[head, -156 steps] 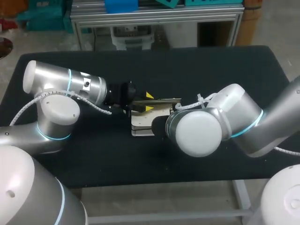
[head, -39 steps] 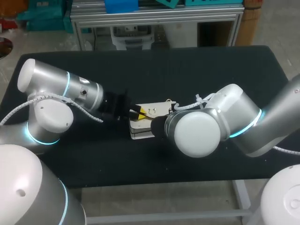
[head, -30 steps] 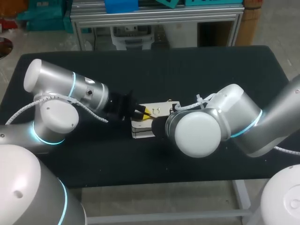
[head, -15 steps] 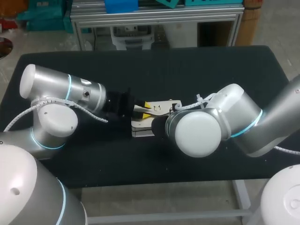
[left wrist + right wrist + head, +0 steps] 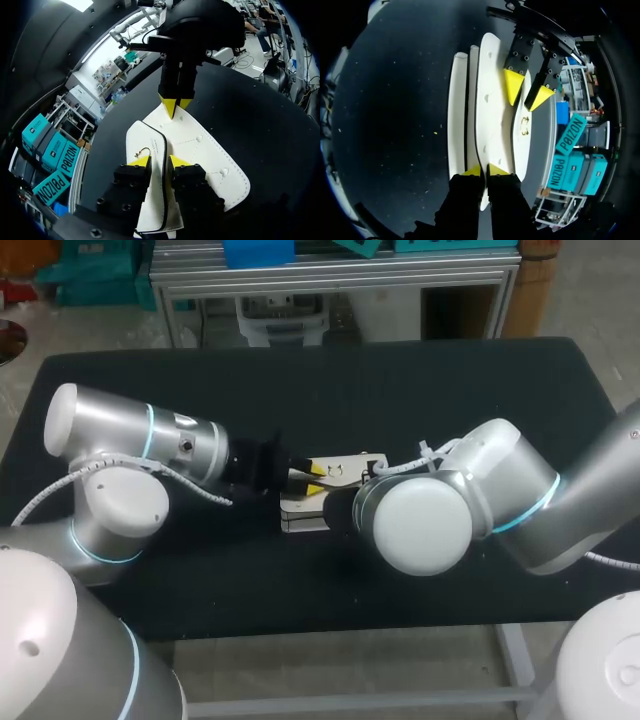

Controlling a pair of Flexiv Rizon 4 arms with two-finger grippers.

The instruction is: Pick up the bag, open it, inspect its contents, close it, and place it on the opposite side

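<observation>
At the middle of the black counter (image 5: 420,390) sits the white bag (image 5: 200,150). The right pincer (image 5: 484,170) pinches one end of its flap (image 5: 150,137), and the left pincer (image 5: 160,161) is spread astride the flap's dark-trimmed edge opposite. If the left one pulls before it bites, I reckon the thin flap slips out, or the bag drags askew.
</observation>
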